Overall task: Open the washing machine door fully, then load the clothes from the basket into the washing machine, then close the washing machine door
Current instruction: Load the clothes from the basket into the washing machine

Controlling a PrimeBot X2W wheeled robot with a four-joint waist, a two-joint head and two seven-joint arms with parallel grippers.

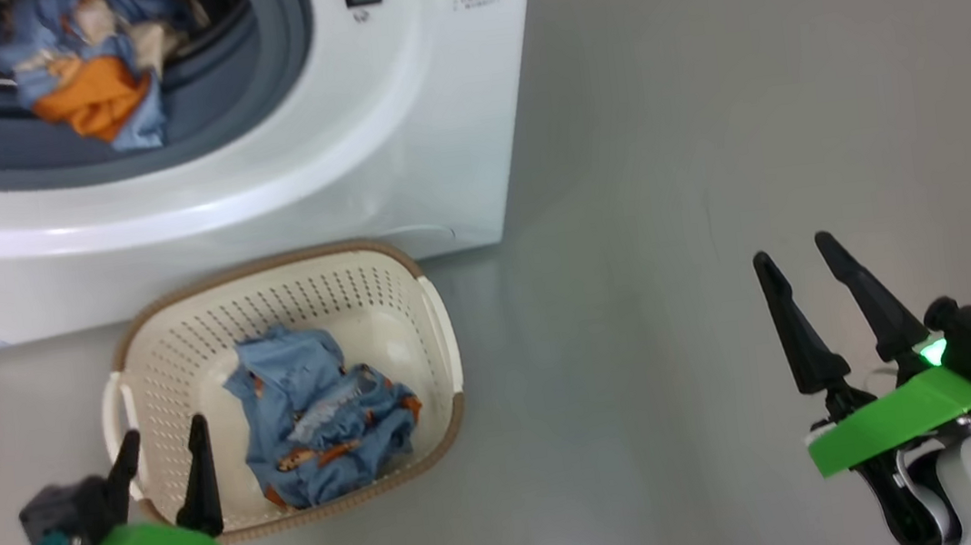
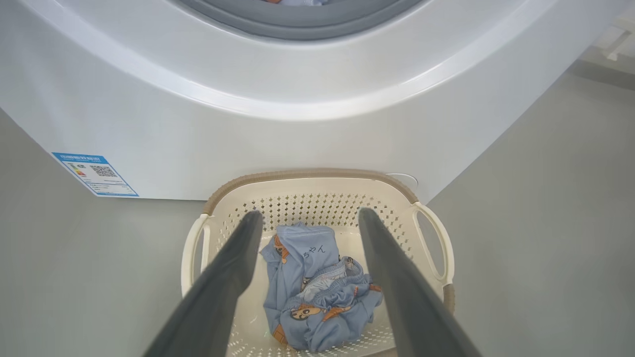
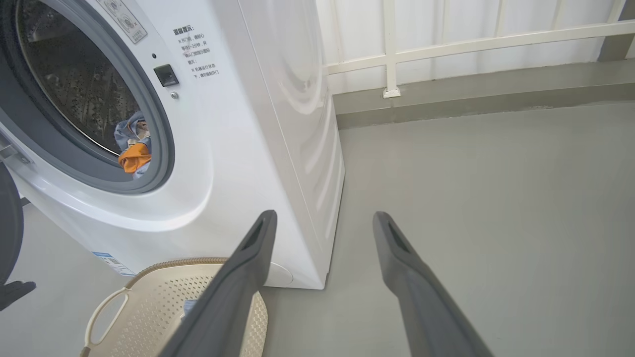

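Note:
The white washing machine (image 1: 397, 136) stands with its drum uncovered, and blue and orange clothes (image 1: 92, 70) lie inside on the grey gasket. A dark curved edge at the left border of the right wrist view looks like the swung-open washing machine door (image 3: 9, 223). On the floor in front of the machine sits the cream basket (image 1: 265, 265), holding light blue clothes (image 1: 319, 419) with orange prints. My left gripper (image 1: 164, 434) hovers open over the basket's near left rim, fingers on either side of the clothes (image 2: 317, 292). My right gripper (image 1: 794, 249) is open and empty, off to the right over bare floor.
A blue label (image 2: 94, 173) marks the machine's lower left corner. Grey floor (image 1: 749, 96) stretches to the right of the machine. A white railing (image 3: 446, 44) and a low kerb close off the far side.

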